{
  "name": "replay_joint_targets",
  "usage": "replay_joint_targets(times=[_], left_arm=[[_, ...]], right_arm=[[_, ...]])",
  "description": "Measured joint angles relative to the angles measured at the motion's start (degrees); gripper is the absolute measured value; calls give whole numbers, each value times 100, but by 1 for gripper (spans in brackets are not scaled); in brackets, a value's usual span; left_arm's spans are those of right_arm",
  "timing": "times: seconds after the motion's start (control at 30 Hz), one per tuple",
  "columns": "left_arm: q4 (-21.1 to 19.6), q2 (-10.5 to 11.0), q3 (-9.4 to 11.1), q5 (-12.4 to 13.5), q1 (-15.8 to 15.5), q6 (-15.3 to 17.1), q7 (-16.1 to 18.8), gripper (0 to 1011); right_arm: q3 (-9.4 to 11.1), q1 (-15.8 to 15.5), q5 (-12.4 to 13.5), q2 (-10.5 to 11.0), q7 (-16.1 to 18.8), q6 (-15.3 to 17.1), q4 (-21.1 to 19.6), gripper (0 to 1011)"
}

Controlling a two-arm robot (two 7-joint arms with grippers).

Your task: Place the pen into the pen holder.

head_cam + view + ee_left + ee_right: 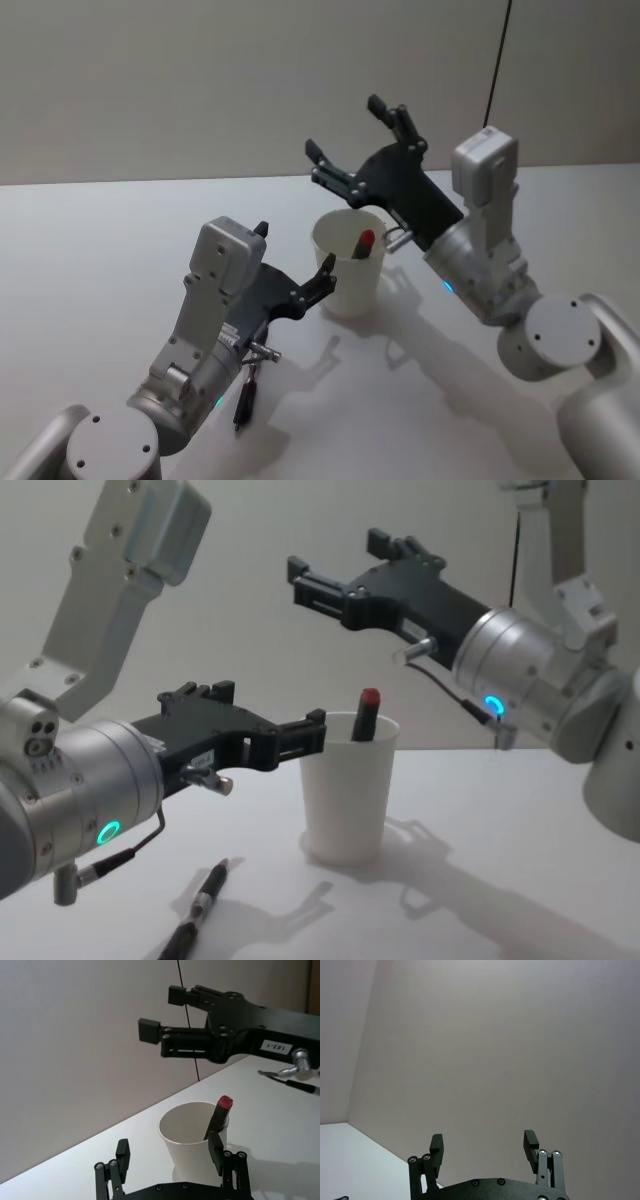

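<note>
One loose pen (243,398): dark and slim, it lies flat on the table (90,260) at the near edge, just beside the left arm, with nothing touching it.

Left end effector (293,250): held low over the table and aimed at the holder from the robot's left. Its fingers are spread apart and empty. One fingertip sits just beside the cup's wall (contact cannot be told).

Pen holder (352,290): the white paper cup stands upright at mid-table, between the two arms.

Red-capped pen (362,243): a dark barrel stands inside the holder and leans toward the rim on the robot's right. Its red end pokes up above the rolled edge, and neither arm grips it.

Right end effector (346,126): raised above and beyond the holder, fingers wide apart with nothing between them. It is tilted up toward the plain wall (150,90) behind the table.

Done, as far as can be judged: the red-capped pen is in the holder and both arms have let go, so for that pen the placing looks finished.

Left to do, as a judgement: the pen on the table is outside the holder. If the task covers it too, it has yet to be picked up and carried over. The left arm is nearest to it, but its open fingers point at the cup rather than down at the pen. If one pen was the whole job, what remains is for both arms to draw clear without knocking the light cup.
</note>
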Motion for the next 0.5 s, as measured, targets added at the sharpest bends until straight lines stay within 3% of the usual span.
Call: replay_joint_targets(times=[0.5], left_arm=[[0, 0, 0, 0, 0, 0, 0, 1003]], right_arm=[[-15, -1098, -441, 470, -1413, 869, -1790, 1002]])
